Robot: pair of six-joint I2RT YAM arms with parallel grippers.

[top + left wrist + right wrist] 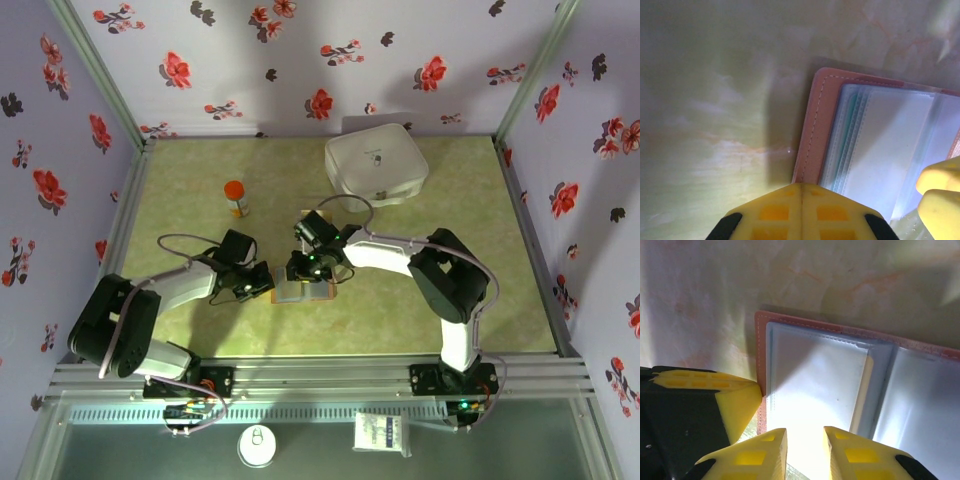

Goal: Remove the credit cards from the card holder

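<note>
The card holder (300,292) lies open on the green table between both grippers, its tan-brown cover (815,130) framing clear plastic sleeves (815,375). Teal card edges (852,107) show in the left stack of sleeves, and a pale yellow card edge (866,390) sits inside a sleeve near the fold. My left gripper (802,187) is shut, its tip resting on the holder's left edge; one of its fingers (737,402) touches the cover. My right gripper (805,440) hangs over the left page's far part, its jaws a narrow gap apart with bright sleeve between them.
An orange-capped bottle (236,197) stands behind the left gripper. A white rounded case (376,165) sits at the back right. Floral walls close in the table on three sides. A round white object (259,445) and a small pack (379,433) lie beyond the front rail.
</note>
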